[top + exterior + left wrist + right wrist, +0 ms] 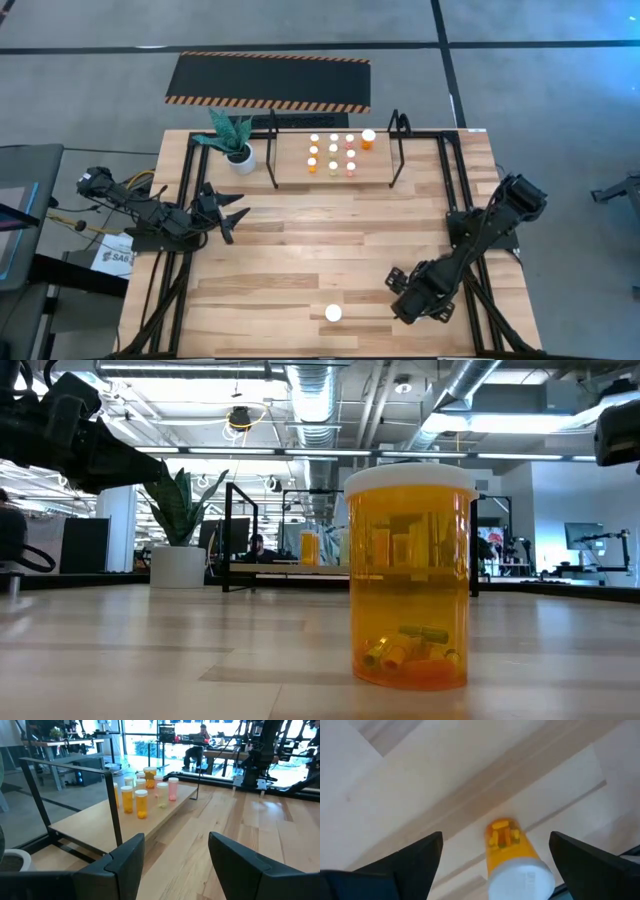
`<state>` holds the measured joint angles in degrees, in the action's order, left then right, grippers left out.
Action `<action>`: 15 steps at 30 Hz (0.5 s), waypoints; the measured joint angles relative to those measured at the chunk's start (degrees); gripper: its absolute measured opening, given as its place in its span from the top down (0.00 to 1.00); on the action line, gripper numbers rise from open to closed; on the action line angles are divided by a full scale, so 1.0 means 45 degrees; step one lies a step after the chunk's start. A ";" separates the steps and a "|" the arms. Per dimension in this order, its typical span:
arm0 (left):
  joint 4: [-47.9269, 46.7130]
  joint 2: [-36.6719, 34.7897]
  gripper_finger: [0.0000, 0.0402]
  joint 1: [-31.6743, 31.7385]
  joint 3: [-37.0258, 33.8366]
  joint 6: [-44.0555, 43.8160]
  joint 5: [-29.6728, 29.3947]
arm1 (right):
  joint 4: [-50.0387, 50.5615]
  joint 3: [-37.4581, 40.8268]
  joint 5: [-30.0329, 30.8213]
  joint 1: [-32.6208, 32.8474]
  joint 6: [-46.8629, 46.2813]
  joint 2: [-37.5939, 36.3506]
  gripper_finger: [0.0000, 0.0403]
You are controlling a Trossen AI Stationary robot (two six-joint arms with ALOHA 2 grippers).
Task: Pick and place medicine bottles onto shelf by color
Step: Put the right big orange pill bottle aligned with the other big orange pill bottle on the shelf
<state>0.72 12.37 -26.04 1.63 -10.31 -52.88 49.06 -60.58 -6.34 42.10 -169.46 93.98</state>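
While the left gripper (232, 217) waits with its fingers spread and empty near the plant pot (240, 157), I read the scene from left to right. Shelf (273, 150), centre rear: black tube frame over a light wooden board, with a grid of small white-capped bottles (332, 153) standing between its end loops. Lone orange bottle (333, 313), front centre: upright on the table (300, 240), well apart from the shelf, pills visible in its base in the low view. Right gripper (408, 296), to the bottle's right: fingers spread wide, holding nothing; its wrist view shows the bottle (512, 860) between the fingers with a clear gap on the left but little on the right.

Risk, as I judge it: if I close off-centre or come in too low, one finger could strike the bottle and tip or roll it toward the table's front edge; a pinch on the smooth cap might slip.

Surface: pale wood planks, bordered by black frame rails. Room: grey floor, a black hazard-striped mat (268, 82) behind the table; overhead pipes, desks and a seated person (195, 747) far off
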 joint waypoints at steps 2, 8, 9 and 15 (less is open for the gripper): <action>-0.0001 0.0001 0.48 0.0000 0.0000 -0.0002 0.0000 | -0.0221 0.0000 -0.0001 0.0051 0.0051 0.0018 0.03; 0.0001 0.0001 0.48 0.0000 0.0000 -0.0002 0.0000 | -0.0491 0.0000 -0.0016 0.0164 0.0064 0.0018 0.02; -0.0001 -0.0001 0.48 0.0000 0.0000 0.0000 0.0000 | -0.0578 0.0000 -0.0016 0.0184 0.0075 0.0018 0.02; 0.0000 -0.0001 0.48 0.0000 0.0000 0.0000 0.0000 | -0.1021 0.0000 -0.0024 0.0321 0.0100 0.0203 0.02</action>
<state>0.72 12.36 -26.04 1.63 -10.31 -52.88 44.46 -60.58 -6.45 43.55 -169.01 94.89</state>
